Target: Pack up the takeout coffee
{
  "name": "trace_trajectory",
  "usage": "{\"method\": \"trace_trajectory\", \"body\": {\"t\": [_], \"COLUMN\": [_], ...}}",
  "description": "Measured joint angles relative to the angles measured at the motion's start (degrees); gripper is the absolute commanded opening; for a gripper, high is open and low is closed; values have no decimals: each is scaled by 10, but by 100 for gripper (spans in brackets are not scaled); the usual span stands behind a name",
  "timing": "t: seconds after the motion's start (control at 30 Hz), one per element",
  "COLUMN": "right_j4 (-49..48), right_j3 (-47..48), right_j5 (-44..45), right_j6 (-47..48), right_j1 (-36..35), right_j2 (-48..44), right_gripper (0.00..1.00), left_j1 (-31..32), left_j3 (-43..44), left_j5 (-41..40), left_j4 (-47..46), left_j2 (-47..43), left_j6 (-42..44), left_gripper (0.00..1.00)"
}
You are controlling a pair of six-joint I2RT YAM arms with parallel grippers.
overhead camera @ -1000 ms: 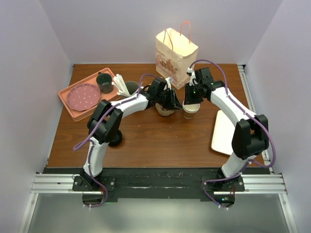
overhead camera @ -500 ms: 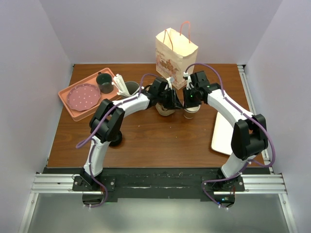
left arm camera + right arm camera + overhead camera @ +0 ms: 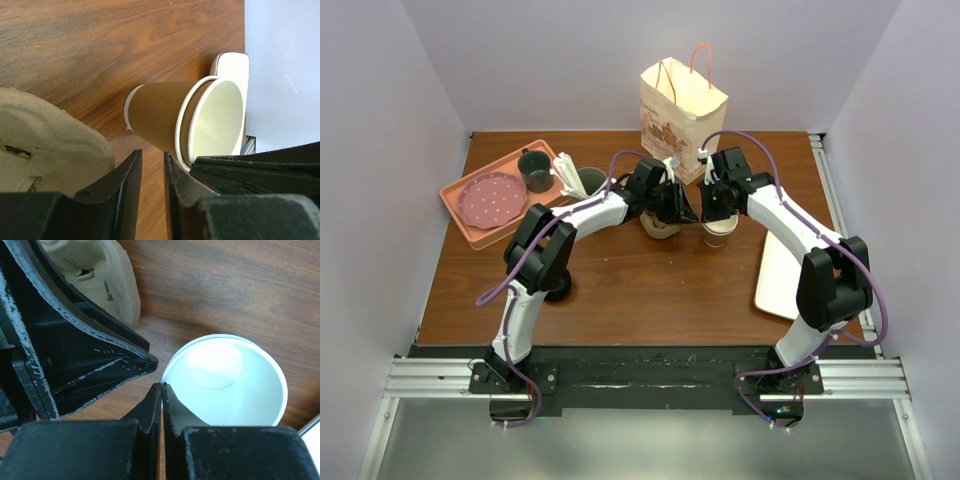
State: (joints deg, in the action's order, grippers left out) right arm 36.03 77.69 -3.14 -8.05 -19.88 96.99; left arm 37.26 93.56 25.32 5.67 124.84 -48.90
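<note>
The takeout coffee (image 3: 720,233) is a tan-brown paper cup with a white inside, standing upright on the table in front of the paper bag (image 3: 682,105). In the right wrist view my right gripper (image 3: 161,386) is shut on the cup's (image 3: 230,385) near rim, one finger inside and one outside. The cardboard cup carrier (image 3: 660,226) lies just left of the cup. My left gripper (image 3: 152,156) sits between carrier (image 3: 50,145) and cup (image 3: 160,120). Its jaws are a narrow gap apart, and only bare wood shows between them.
An orange tray (image 3: 460,225) at the back left holds a pink plate (image 3: 487,197) and a dark mug (image 3: 534,170). A grey tumbler with white utensils (image 3: 578,180) stands beside it. A white rectangular plate (image 3: 778,275) lies at the right edge.
My right gripper has come down a little to the left onto the cup and its jaws have shut on the rim. The left arm has stayed put.
</note>
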Motion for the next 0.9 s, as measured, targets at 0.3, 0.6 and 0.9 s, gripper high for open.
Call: {"method": "trace_trajectory", "body": {"t": [0.3,0.6,0.9], "right_j4": [-6,-14,-6], "right_j3": [-26,-33,-33], "right_j5": [4,0,8], "right_j6": [-5,-16,-15], "right_j1": [0,0,0], "right_j2": [-36,-39,-43], "right_gripper": [0,0,23], "left_j1": [0,0,0], "left_j3": [-1,-12,-16], "left_j5": [15,32,34], "left_j4": [-18,-61,-64], "left_j2": [0,0,0], "left_j6": [-2,-13,-14], "left_gripper": [32,32,32]}}
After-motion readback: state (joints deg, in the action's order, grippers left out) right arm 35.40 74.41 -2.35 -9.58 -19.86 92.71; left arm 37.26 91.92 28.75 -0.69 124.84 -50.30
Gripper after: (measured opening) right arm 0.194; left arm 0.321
